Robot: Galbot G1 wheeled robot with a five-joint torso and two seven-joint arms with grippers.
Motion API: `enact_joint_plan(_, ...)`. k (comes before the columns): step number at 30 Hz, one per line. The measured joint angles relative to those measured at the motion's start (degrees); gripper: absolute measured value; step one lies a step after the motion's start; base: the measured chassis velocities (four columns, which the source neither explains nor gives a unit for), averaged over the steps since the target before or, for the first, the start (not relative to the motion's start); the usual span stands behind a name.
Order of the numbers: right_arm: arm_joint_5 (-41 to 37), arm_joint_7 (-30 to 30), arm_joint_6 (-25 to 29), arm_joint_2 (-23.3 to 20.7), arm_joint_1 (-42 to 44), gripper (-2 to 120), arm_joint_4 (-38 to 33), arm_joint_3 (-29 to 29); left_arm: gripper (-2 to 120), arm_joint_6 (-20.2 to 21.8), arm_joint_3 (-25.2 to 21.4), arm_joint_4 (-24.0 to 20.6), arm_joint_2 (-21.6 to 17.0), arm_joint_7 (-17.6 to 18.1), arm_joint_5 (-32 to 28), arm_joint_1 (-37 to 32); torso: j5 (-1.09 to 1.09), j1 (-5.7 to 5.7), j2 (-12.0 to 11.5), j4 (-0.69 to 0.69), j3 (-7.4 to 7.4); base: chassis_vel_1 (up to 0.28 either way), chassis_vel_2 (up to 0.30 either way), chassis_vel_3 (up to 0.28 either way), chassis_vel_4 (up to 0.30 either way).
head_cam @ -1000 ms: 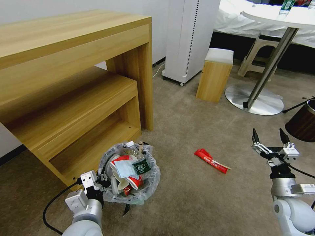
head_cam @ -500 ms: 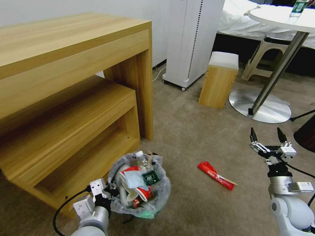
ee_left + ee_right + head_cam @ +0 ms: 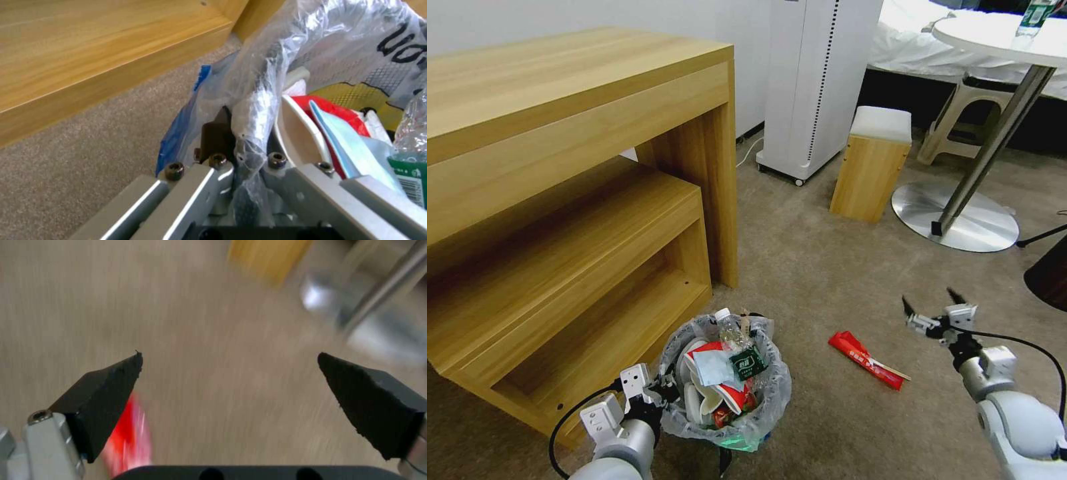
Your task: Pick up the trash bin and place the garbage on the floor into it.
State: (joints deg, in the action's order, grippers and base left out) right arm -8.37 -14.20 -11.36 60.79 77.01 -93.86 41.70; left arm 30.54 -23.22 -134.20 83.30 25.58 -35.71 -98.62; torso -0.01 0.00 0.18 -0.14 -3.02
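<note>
Beside spread right fingers (image 3: 908,307): long red wrapper (image 3: 866,351).

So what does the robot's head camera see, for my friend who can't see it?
The left gripper holds the rim of a full trash bin on beige carpet. The right gripper, jaws open, hangs near a long red wrapper on the floor beside a wooden desk.

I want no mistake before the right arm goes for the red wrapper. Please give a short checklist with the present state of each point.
1. Left gripper shut on the trash bin rim: ok.
2. Right gripper open: ok.
3. Red wrapper lies free on the floor: ok.
4. Right gripper above the wrapper: not ok, it is beside it.
5. Room left in the bin: cannot tell, it looks full.
</note>
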Motion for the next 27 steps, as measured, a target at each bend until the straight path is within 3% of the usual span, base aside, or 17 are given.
enact_joint_plan(3, 4.98, -10.98, -1.07, -0.01, -6.43, 100, 11.23, -2.74, 0, -0.45, 0.05, 0.23, 0.16, -0.07, 0.37, -0.19, 0.01, 0.00, 0.00, 0.00, 0.00, 0.000, 0.000, 0.000, 0.000)
enact_joint_plan(4, 4.98, -10.98, -1.07, -0.01, -6.43, 100, 11.23, -2.74, 0, -0.45, 0.05, 0.23, 0.16, -0.07, 0.37, -0.19, 0.01, 0.00, 0.00, 0.00, 0.00, 0.000, 0.000, 0.000, 0.000)
enact_joint_plan(7, 8.36, -19.34, 3.25, 1.72, -11.74, 100, 19.44, -3.76, 0, -0.55, -0.16, 0.46, 0.37, -0.09, 0.49, 0.01, 0.01, 0.00, 0.00, 0.01, -0.01, 0.000, 0.000, 0.000, 0.000)
enact_joint_plan(11, 10.24, -24.59, 9.52, 3.18, -16.02, 100, 27.23, -3.87, 0, -0.57, -0.10, 0.96, 0.82, -0.09, 0.92, 0.37, 0.01, 0.00, 0.00, 0.01, -0.01, 0.000, 0.000, 0.000, 0.000)
enact_joint_plan(19, 14.48, -28.00, 15.31, 5.93, -22.59, 100, 41.06, -3.68, 0, -0.57, 0.50, 2.56, 1.91, -0.09, 2.18, 1.52, 0.00, 0.00, 0.00, 0.00, -0.01, 0.000, 0.000, 0.000, 0.000)
enact_joint_plan(23, 15.28, -28.02, 15.79, 7.04, -23.87, 98, 43.45, -3.61, 0, -0.57, 0.57, 2.81, 2.11, -0.07, 2.50, 1.70, 0.00, 0.00, 0.00, 0.01, -0.01, 0.000, 0.000, 0.000, 0.000)
enact_joint_plan(27, 15.76, -27.86, 15.87, 8.18, -25.28, 84, 45.45, -3.65, 0, -0.55, 0.55, 2.94, 2.26, -0.05, 2.68, 1.95, -0.01, 0.00, 0.00, 0.00, -0.01, 0.000, 0.000, 0.000, 0.000)
